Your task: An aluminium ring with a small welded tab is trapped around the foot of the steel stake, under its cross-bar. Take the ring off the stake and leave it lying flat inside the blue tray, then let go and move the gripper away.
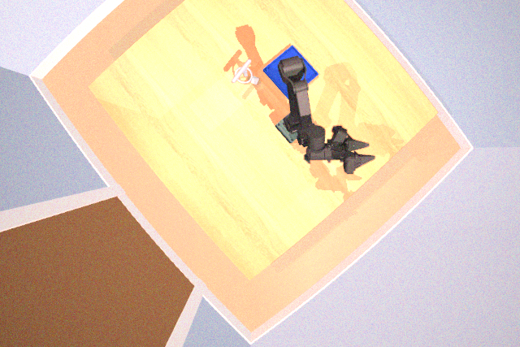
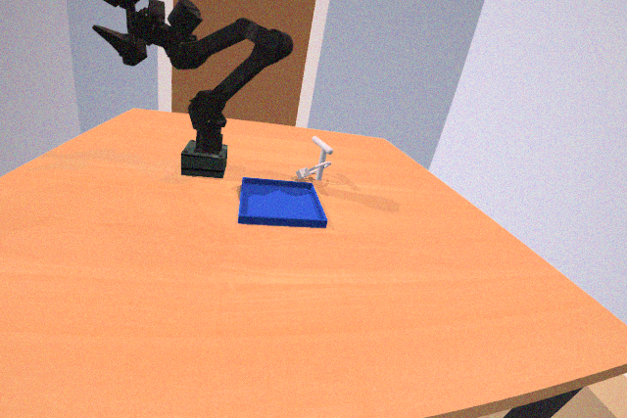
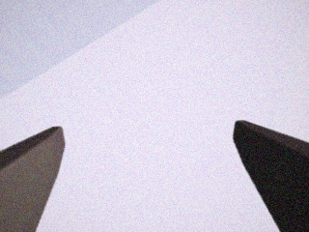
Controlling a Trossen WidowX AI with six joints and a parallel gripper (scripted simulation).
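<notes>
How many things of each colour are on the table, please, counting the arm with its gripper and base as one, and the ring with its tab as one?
Black and dark green: 1, the robot arm
Blue: 1, the tray
Pale silver: 2, the stake and the ring
Total: 4

1 arm (image 1: 299,101) (image 2: 237,76) | 1 tray (image 1: 275,72) (image 2: 281,222) | 1 stake (image 1: 241,71) (image 2: 321,158) | 1 ring (image 1: 236,79) (image 2: 318,165) | 1 claw (image 1: 370,151) (image 2: 91,8) (image 3: 151,131) | 2 fingers (image 1: 359,144) (image 2: 112,40)
</notes>
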